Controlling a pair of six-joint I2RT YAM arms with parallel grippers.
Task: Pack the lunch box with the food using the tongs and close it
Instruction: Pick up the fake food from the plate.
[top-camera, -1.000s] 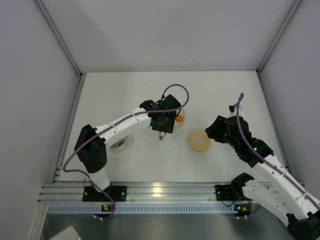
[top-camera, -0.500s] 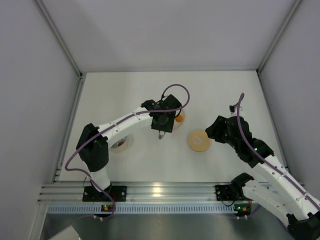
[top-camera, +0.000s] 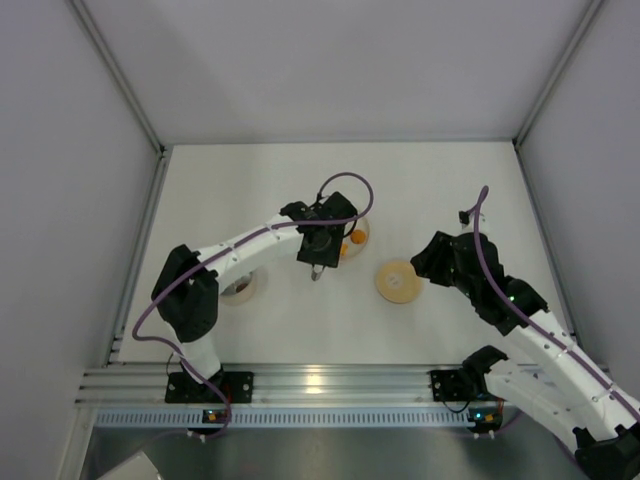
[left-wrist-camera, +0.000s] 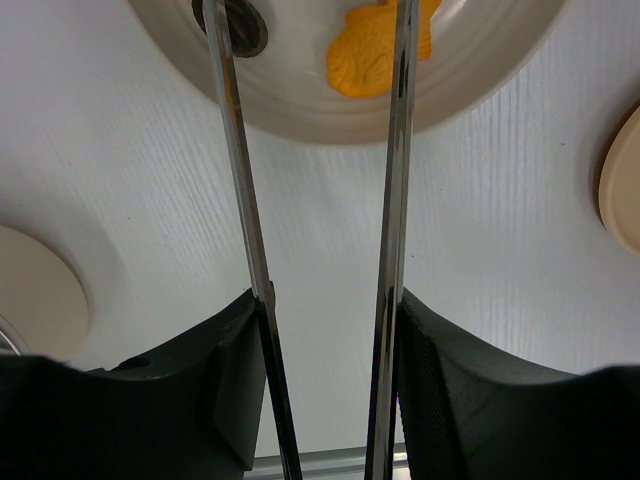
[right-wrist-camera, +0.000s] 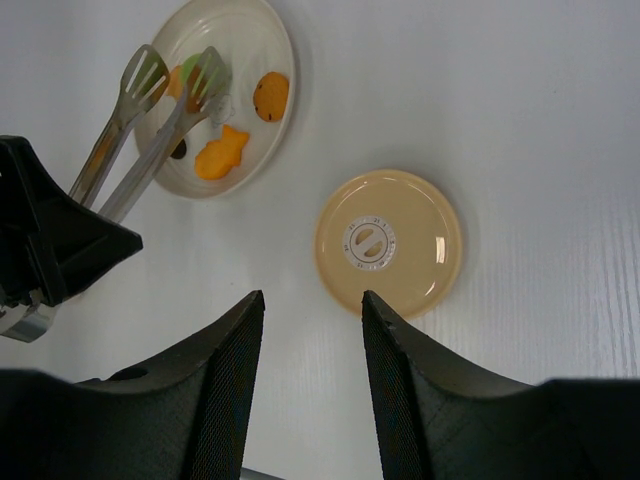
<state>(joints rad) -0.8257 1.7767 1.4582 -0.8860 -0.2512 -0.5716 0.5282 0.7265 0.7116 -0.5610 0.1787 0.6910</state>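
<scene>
**A:** Over the plate (right-wrist-camera: 255, 45), what are the tongs (right-wrist-camera: 160, 140) doing?

**B:** Their arms are spread, with the tips apart above the plate and one tip over a green piece (right-wrist-camera: 190, 68). I see nothing clamped between them. Whether a tip touches the food (right-wrist-camera: 222, 157) I cannot tell. The left gripper (left-wrist-camera: 330, 300) has its fingers pressed against both arms, towards the joined end.

**A:** So how much has been packed?

**B:** Little or nothing, by my reading. The orange fish-shaped piece, a brown round piece (right-wrist-camera: 270, 95), the green one and a small dark bit (right-wrist-camera: 178, 150) all sit on the plate. The lunch box (top-camera: 243, 290) stands to the near-left of the plate, well apart from it, and its inside is only partly visible.

**A:** And the lid?

**B:** The lid (right-wrist-camera: 390, 242) lies flat on the table (right-wrist-camera: 520, 100), to the near-right of the plate and apart from it, so the box is open. The right gripper (right-wrist-camera: 312, 300) hangs beside the lid on the side away from the plate, fingers apart, holding nothing.

**A:** What remains, then?

**B:** Nearly everything, I judge. Each piece has to be pinched and carried across to the box, then the lid brought over and set on.
</scene>
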